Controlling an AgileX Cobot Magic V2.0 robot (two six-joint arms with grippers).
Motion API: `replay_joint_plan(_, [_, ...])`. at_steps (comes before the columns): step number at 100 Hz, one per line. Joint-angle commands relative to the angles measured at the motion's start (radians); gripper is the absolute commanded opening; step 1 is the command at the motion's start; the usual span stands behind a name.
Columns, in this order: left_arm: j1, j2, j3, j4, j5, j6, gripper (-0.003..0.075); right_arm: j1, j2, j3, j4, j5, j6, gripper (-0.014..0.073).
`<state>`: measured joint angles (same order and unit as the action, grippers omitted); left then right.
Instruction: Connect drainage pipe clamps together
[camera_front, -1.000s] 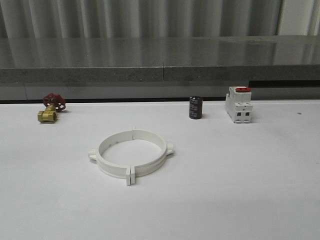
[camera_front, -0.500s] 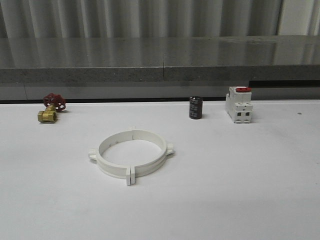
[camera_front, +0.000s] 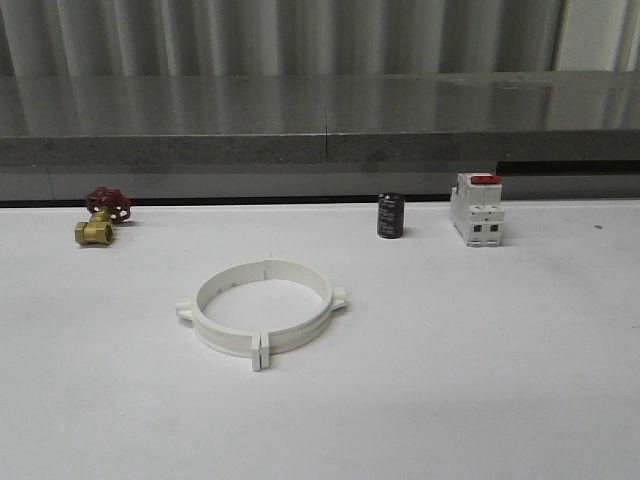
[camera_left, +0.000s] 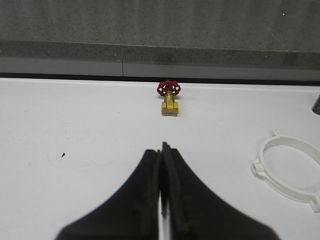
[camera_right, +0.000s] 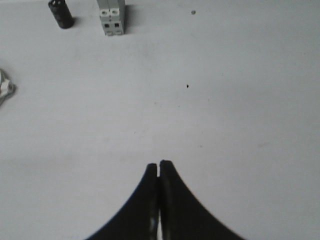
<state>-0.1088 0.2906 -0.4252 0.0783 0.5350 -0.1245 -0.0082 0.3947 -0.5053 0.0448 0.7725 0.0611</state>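
Looking over the table (camera_front: 520, 380), we find the drainage pipe clamps (camera_front: 263, 308) at centre-left of the front frame, two white half-bands already meeting as one ring w/ tabs at the seams. In the left wrist view the ring (camera_left: 292, 169) sits at the right edge.

Both grippers are pressed together & hold nothing: left gripper (camera_left: 162, 150), right gripper (camera_right: 159, 164), each above bare tabletop, well apart from the ring.

Risks, as we judge them: the halves look only loosely mated, so a nudge from a finger could slide one band & split the seam; pinching the thin wall off-centre could tip or flex it. We can't tell if the tabs are locked.

Count: 2 clamp halves, 1 brass valve w/ red handle (camera_front: 101, 218) at left, 1 dark cylinder (camera_front: 391, 216), 1 white breaker w/ red switch (camera_front: 477, 210) at upper right.
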Motion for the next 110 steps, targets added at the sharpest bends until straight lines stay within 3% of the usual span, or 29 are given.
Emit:
replay_joint_plan(1, [-0.007,0.007,-0.025,-0.007,-0.077,0.0,-0.0021,0.004,-0.02,0.046,-0.012,-0.208,-0.014,-0.0068])
replay_joint_plan(27, [-0.007,0.007,-0.025,-0.007,-0.077,0.0,-0.0021,0.004,-0.177,0.336,-0.012,-0.649,-0.013,-0.0068])
replay_joint_plan(41, [-0.007,0.007,-0.025,-0.007,-0.077,0.0,-0.0021,0.004,-0.27,0.455,-0.012,-0.772,-0.012,-0.0068])
replay_joint_plan(65, [-0.007,0.007,-0.025,-0.007,-0.077,0.0,-0.0021,0.004,-0.428,0.515,-0.012,-0.772,-0.01,-0.0068])
replay_joint_plan(110, [-0.007,0.007,-0.025,-0.007,-0.079,0.0,-0.0021,0.061,-0.425,0.515,-0.012,-0.784,-0.003,-0.0068])
